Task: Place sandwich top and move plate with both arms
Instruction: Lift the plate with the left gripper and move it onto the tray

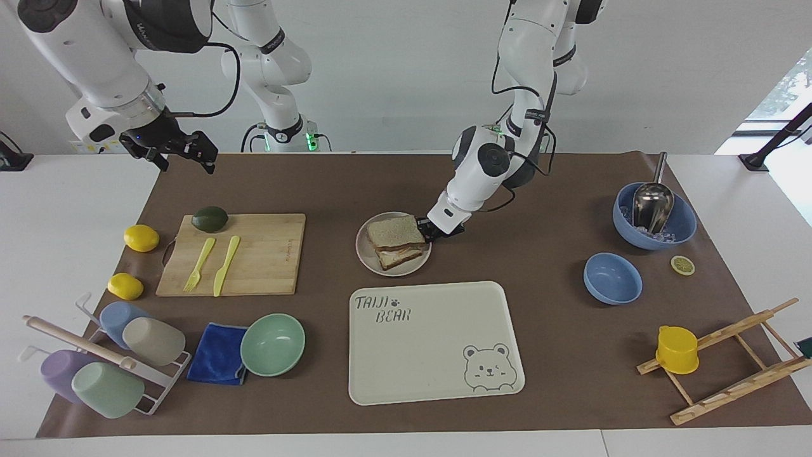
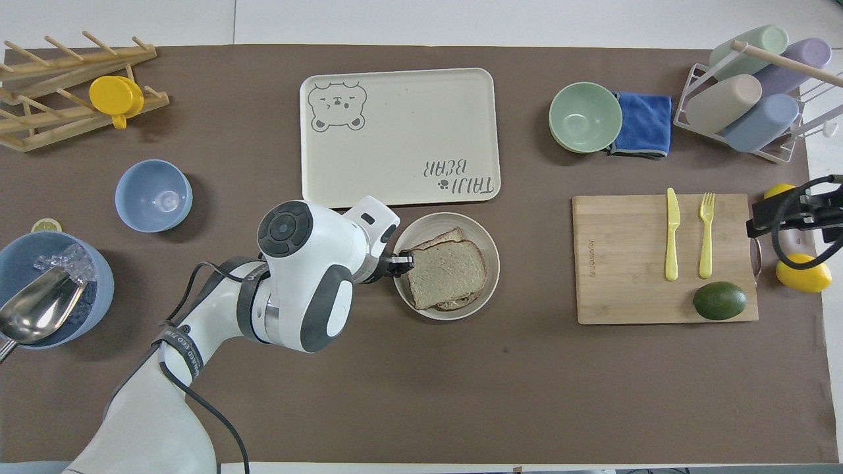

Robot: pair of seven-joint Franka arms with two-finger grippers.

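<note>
Sitting on top of the sandwich is the plain brown bread slice [image 1: 394, 231], on the small round cream plate [image 1: 365, 252] just beside the big cream bear tray [image 1: 438, 355]. The left claw [image 1: 426, 231] pinches the plate's rim. The right claw [image 1: 181, 152] hangs wide apart above the counter's [image 1: 355, 184] edge.

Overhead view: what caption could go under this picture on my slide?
Left claw pinches the plate rim beside the sandwich top; right claw waits open over the table's edge.
</note>
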